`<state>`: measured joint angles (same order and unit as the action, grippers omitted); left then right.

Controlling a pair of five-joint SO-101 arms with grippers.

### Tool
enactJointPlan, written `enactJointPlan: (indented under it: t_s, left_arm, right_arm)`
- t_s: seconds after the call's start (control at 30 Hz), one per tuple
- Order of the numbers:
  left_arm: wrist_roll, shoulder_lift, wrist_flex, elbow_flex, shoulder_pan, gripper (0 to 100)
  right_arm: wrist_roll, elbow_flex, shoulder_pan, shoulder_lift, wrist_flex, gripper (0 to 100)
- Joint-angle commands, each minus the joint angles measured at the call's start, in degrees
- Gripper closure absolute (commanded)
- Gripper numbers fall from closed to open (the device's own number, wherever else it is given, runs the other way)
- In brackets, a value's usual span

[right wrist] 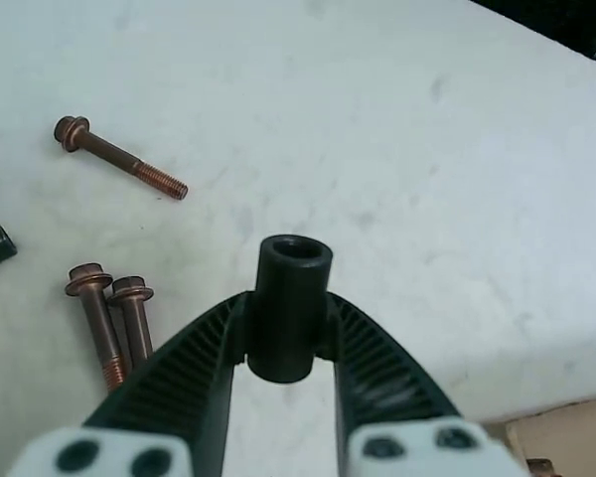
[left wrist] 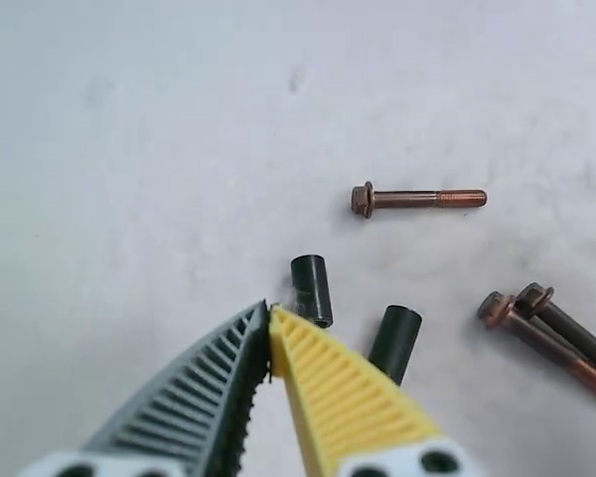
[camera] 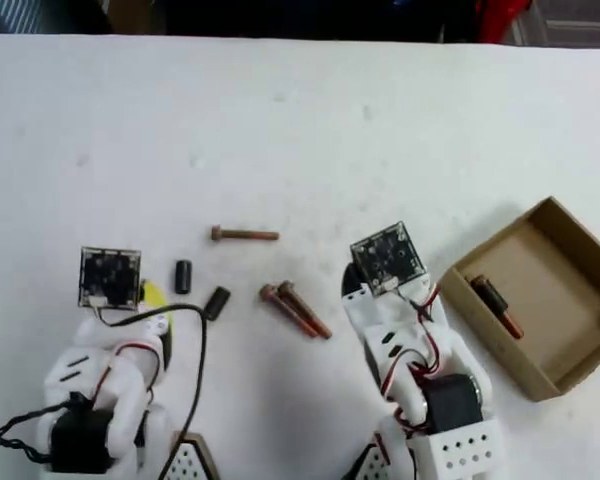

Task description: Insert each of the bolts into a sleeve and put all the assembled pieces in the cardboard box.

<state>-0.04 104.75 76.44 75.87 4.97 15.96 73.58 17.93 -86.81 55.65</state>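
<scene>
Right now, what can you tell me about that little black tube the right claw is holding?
The sleeve is a short matte black cylinder, plastic or dark metal by its look, with a round bore open toward the wrist camera, dark inside. The right gripper is shut on it, a ribbed black finger against each side. It is held over the white table, touching nothing else.

White table (camera: 300, 130) with faint grey smudges (camera: 280, 97) in the upper half of the frame. Dark strip (camera: 280, 15) runs along the top, beyond the far edge. Red object (camera: 500, 18) at upper right; blue-striped item (camera: 20, 14) at upper left.
</scene>
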Motion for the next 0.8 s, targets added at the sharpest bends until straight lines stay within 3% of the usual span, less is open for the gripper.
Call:
enactJointPlan:
  t_s: [0.0,0.3,0.4,0.77]
  left_arm:
    - [1.1,-9.0,-0.6,-5.5,-2.7,98]
    - [1.3,-40.3,-7.2,-18.0,-2.7,98]
    - [4.7,-49.4,-9.5,-21.6,-2.8,98]
    - [8.3,-76.1,-9.8,-37.3,-12.4,98]
  right_arm:
    - [-0.7,0.3,-0.2,-2.1,-1.3,98.1]
    - [-0.7,3.3,-0.2,-4.4,-1.5,98.1]
    - [-0.7,4.8,-0.2,-5.8,-1.5,98.1]
    - [-0.7,10.0,-0.3,-14.0,-1.4,98.1]
